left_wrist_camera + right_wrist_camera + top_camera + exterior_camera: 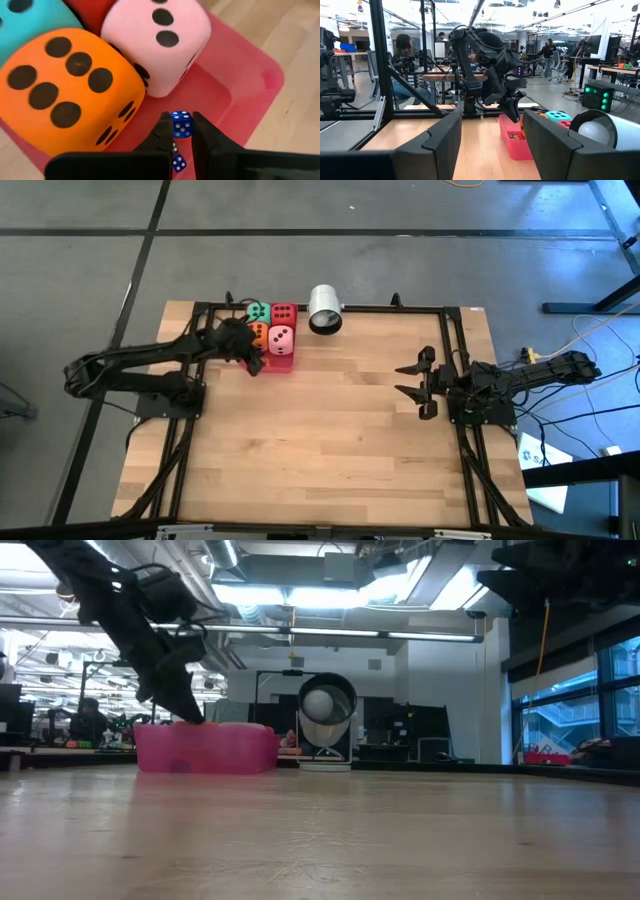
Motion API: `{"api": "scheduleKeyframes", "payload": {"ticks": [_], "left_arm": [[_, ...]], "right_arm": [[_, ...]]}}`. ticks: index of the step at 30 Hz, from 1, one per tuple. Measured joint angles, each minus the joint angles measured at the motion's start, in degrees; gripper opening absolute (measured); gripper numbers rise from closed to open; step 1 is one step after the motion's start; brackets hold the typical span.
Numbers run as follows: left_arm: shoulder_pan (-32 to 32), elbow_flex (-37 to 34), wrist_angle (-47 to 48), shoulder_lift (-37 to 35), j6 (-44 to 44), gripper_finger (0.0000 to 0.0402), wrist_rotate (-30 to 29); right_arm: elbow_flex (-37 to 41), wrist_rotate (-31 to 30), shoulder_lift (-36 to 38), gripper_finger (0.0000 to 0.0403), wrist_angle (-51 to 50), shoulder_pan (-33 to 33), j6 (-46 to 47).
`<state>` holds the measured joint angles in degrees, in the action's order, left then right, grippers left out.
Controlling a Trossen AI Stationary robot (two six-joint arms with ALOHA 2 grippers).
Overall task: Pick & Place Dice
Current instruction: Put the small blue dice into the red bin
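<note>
At the table's far left, we see the left gripper (pixel 179 131) down inside the pink tray (pixel 250 85), its fingers clenched on a small blue die (pixel 181 124), with another small blue die (pixel 178 163) just beside them. Touching one another in the same tray, just beyond the fingertips, sit the big orange die (pixel 65 90) and pink die (pixel 160 42), the green die (pixel 257 311) and red die (pixel 284 313) behind them. We judge the left arm far nearer; the right gripper (pixel 417 389) waits released, well apart at the right edge.

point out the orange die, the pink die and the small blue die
orange die (pixel 65 90), left wrist view, its six-pip face
pink die (pixel 162 35), left wrist view, its two-pip face
small blue die (pixel 182 125), left wrist view, its white-dotted face
</note>
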<state>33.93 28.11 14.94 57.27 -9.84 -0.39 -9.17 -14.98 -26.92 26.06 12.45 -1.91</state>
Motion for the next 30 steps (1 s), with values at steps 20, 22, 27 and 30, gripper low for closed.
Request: {"api": "scheduleKeyframes", "payload": {"ticks": [20,22,27,30], "left_arm": [[-0.1,7.0,8.2,13.1,0.1,0.0027,0.2],[-0.1,7.6,9.5,13.6,0.1,0.0032,0.2],[-0.1,7.9,9.9,14.0,0.0,0.0032,0.4],[-0.1,7.9,9.9,14.0,0.0,0.0032,0.4]], "right_arm": [[0.0,0.0,0.0,0.021,-0.8,0.0,0.2],[0.0,0.0,0.0,0.021,-0.8,0.0,0.2],[0.0,0.0,0.0,0.021,-0.8,0.0,0.2],[0.0,0.0,0.0,0.021,-0.8,0.0,0.2]]}}
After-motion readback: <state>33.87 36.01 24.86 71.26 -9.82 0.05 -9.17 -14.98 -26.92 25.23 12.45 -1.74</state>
